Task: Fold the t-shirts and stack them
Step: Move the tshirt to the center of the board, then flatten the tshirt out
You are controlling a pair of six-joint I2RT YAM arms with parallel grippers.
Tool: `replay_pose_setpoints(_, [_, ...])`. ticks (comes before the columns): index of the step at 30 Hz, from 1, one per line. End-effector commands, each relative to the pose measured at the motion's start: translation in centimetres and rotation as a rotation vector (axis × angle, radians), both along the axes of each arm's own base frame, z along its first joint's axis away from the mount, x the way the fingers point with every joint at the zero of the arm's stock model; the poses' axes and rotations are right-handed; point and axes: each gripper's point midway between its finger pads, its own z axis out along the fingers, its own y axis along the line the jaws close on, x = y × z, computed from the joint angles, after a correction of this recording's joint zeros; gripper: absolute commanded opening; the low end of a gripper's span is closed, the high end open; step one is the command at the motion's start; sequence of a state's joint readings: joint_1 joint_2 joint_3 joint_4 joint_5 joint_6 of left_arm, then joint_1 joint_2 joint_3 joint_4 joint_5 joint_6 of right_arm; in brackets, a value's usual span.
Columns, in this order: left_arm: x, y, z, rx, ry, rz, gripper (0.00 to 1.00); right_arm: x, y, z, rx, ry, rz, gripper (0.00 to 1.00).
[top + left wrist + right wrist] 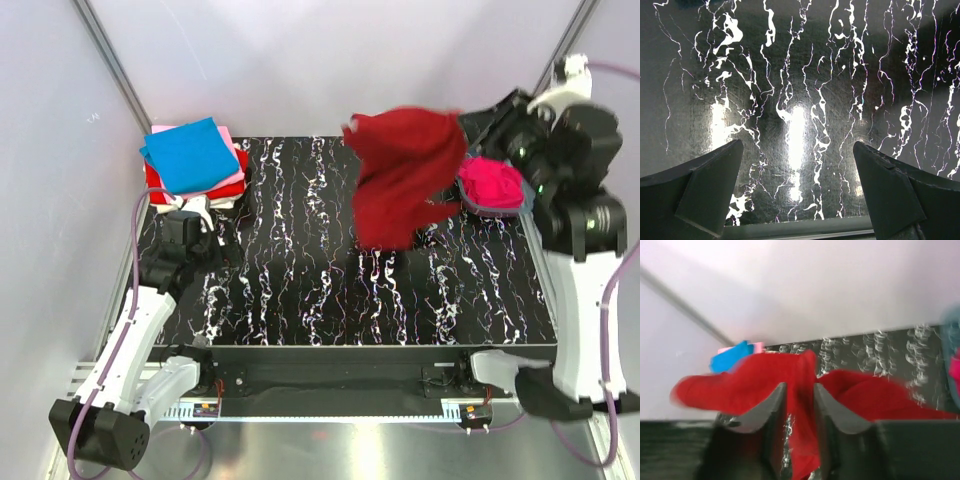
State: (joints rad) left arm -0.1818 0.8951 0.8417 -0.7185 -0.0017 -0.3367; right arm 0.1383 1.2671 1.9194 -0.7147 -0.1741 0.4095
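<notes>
From above, the dark red t-shirt (pixel 405 175) hangs blurred over the far right of the table (pixel 300 290), long axis running downward (its grip point hidden by cloth). Left wrist: left gripper (pixel 797 144) spread wide, empty. Right wrist: right gripper (pixel 799 387) narrowly pinches the blurred shirt.

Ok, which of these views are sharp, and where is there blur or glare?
Top view: sharp, only the lifted dark red t-shirt is smeared. Left wrist view: crisp, with bright glare patches on the glossy table. Right wrist view: soft all over, the shirt and the right claw gripping it blurred.
</notes>
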Motion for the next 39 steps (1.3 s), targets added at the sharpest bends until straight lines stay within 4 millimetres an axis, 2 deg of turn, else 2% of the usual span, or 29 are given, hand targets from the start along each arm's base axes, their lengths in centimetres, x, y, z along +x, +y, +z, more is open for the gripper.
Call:
replay_pose_setpoints(1, [0.6,0.4,1.8,0.015,-0.062,0.017,0.99,3.9,-5.1,-13.1,-0.080,0.307,-0.322,0.73])
replay_pose_setpoints(2, [0.7,0.4,1.7,0.016,-0.059,0.019,0.99,3.6,-6.2,-15.7,-0.098,0.384,-0.377,0.85])
replay_pose_setpoints(3, [0.7,0.4,1.7,0.015,-0.059,0.018,0.99,3.4,-8.1,-19.1,-0.129,0.469,-0.459,0.96])
replay_pose_setpoints(4, [0.7,0.4,1.7,0.014,-0.059,0.017,0.99,3.5,-8.9,-21.4,-0.138,0.534,-0.479,1.00])
replay_pose_setpoints(5, [0.7,0.4,1.7,0.015,-0.058,0.016,0.99,3.2,-9.3,-23.2,-0.127,0.585,-0.486,0.99])
replay_pose_setpoints(6, [0.7,0.3,1.6,0.015,-0.055,0.015,0.99,2.7,-10.0,-25.8,-0.108,0.654,-0.488,1.00])
replay_pose_setpoints(7, [0.7,0.3,1.6,0.015,-0.054,0.015,0.99,2.4,-10.1,-26.7,-0.103,0.678,-0.485,1.00])
replay_pose_setpoints(10, [0.7,0.3,1.5,0.012,-0.046,0.013,0.99,1.6,-9.1,-28.3,-0.082,0.684,-0.429,1.00])
replay_pose_setpoints(11, [0.7,0.2,1.5,0.012,-0.049,0.011,0.99,1.7,-7.7,-28.1,-0.061,0.664,-0.349,0.99])
replay_pose_setpoints(12, [0.7,0.2,1.4,0.012,-0.046,0.011,0.99,1.1,-7.2,-28.7,-0.048,0.668,-0.323,0.98])
replay_pose_setpoints(14, [0.7,0.1,1.4,0.009,-0.046,0.008,0.99,0.5,-5.0,-29.1,-0.008,0.673,-0.227,0.95])
replay_pose_setpoints(17, [0.8,0.0,1.2,0.006,-0.037,0.003,0.99,-1.0,-1.7,-31.4,-0.022,0.715,-0.127,0.94])
replay_pose_setpoints(18, [0.7,0.0,1.1,0.007,-0.034,0.003,0.99,-1.6,-0.9,-33.2,-0.025,0.758,-0.099,0.93])
replay_pose_setpoints(20, [0.8,0.0,1.1,0.006,-0.036,0.002,0.99,-1.9,1.0,-34.7,-0.004,0.797,-0.020,0.88])
replay_pose_setpoints(21, [0.8,0.0,1.1,0.006,-0.036,0.002,0.99,-2.2,1.7,-36.3,-0.006,0.842,0.007,0.86])
replay_pose_setpoints(23, [0.8,-0.1,1.0,0.006,-0.030,0.001,0.99,-2.4,3.6,-37.3,-0.005,0.865,0.076,0.85])
replay_pose_setpoints(24, [0.8,-0.1,1.0,0.006,-0.028,-0.001,0.99,-2.3,4.1,-38.4,-0.013,0.898,0.087,0.83])
replay_pose_setpoints(26, [0.8,-0.1,0.8,0.007,-0.022,-0.003,0.99,-2.1,5.4,-38.9,-0.027,0.902,0.116,0.81])
replay_pose_setpoints(28, [0.8,-0.1,0.8,0.009,-0.019,-0.002,0.99,-1.9,6.3,-40.4,-0.038,0.936,0.133,0.79])
replay_pose_setpoints(29, [0.8,-0.1,0.8,0.009,-0.022,-0.001,0.99,-1.8,6.6,-40.2,-0.038,0.929,0.138,0.79])
replay_pose_setpoints(33, [0.8,0.0,0.8,0.011,-0.023,0.001,0.99,-1.3,6.5,-42.0,-0.068,0.968,0.126,0.78])
replay_pose_setpoints(36, [0.9,-0.1,0.9,0.009,-0.024,-0.001,0.99,-1.1,6.9,-42.3,-0.101,0.959,0.133,0.76])
replay_pose_setpoints(37, [0.9,-0.1,0.8,0.007,-0.022,-0.003,0.99,-1.9,7.7,-42.5,-0.155,0.963,0.155,0.76])
replay_pose_setpoints(39, [0.9,-0.2,0.8,0.008,-0.022,-0.006,0.99,-1.4,8.0,-42.4,-0.214,0.948,0.136,0.76])
